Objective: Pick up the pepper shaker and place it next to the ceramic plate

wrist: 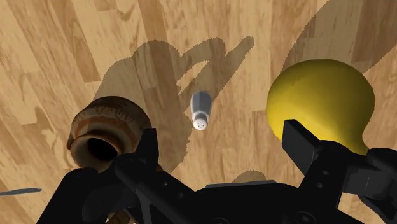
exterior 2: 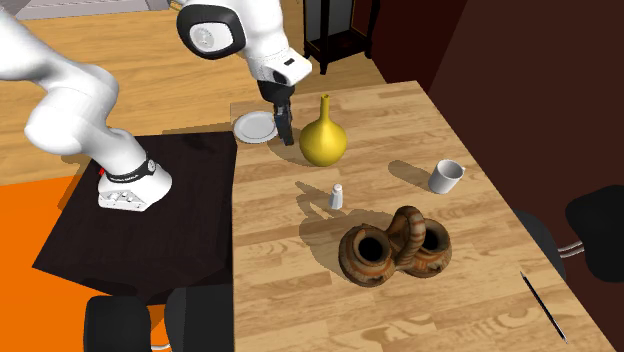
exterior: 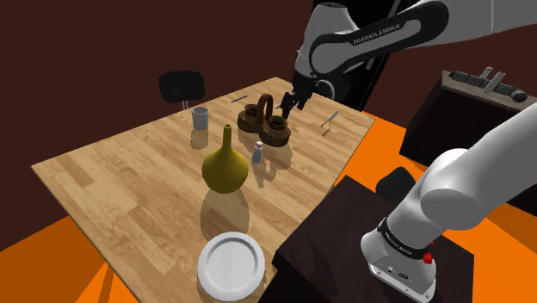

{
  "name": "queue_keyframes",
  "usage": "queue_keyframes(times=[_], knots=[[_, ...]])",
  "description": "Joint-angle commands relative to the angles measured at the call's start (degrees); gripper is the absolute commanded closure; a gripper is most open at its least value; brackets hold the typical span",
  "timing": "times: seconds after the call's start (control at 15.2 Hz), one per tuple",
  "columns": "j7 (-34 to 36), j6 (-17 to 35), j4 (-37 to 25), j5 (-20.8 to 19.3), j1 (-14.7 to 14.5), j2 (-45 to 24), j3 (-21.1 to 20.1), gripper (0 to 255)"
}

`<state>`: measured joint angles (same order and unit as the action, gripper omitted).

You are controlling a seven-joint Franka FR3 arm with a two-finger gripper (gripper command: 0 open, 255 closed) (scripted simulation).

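Observation:
The pepper shaker (exterior: 257, 153) is a small pale grey cylinder with a holed white top, standing upright on the wooden table (exterior: 129, 172) between a yellow vase (exterior: 225, 163) and a brown two-pot piece (exterior: 264, 120). The white plate (exterior: 231, 262) lies at the table's near corner, beyond the vase from the shaker. My gripper (exterior: 286, 104) hangs open well above the table and holds nothing. In the wrist view the shaker (wrist: 201, 112) stands far below, between the spread fingers (wrist: 147, 149) and ahead of them. The second exterior view has the shaker (exterior 2: 337, 196), the plate (exterior 2: 256, 126) and the gripper (exterior 2: 284, 128).
A grey cup (exterior: 200, 117) stands at the far side of the table, a thin pen (exterior: 238, 100) lies near the far edge and a small utensil (exterior: 329, 120) near the shoulder view's right edge. A black chair (exterior: 182, 86) stands behind the table. The stand's dark top (exterior: 344, 232) adjoins it.

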<state>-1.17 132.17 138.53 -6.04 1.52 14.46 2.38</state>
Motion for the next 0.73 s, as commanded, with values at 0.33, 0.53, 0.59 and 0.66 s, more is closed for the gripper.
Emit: queue_keyframes(times=[0.33, 0.53, 0.59, 0.66], knots=[[0.6, 10.1, -4.7, -0.6, 0.1, -15.5, 0.2, 0], [0.7, 13.4, -7.8, -0.8, 0.2, -22.3, 0.3, 0], [0.7, 14.4, -9.0, -0.8, 0.3, -24.5, 0.3, 0], [0.7, 15.3, -10.2, -0.9, 0.3, -26.8, 0.3, 0]])
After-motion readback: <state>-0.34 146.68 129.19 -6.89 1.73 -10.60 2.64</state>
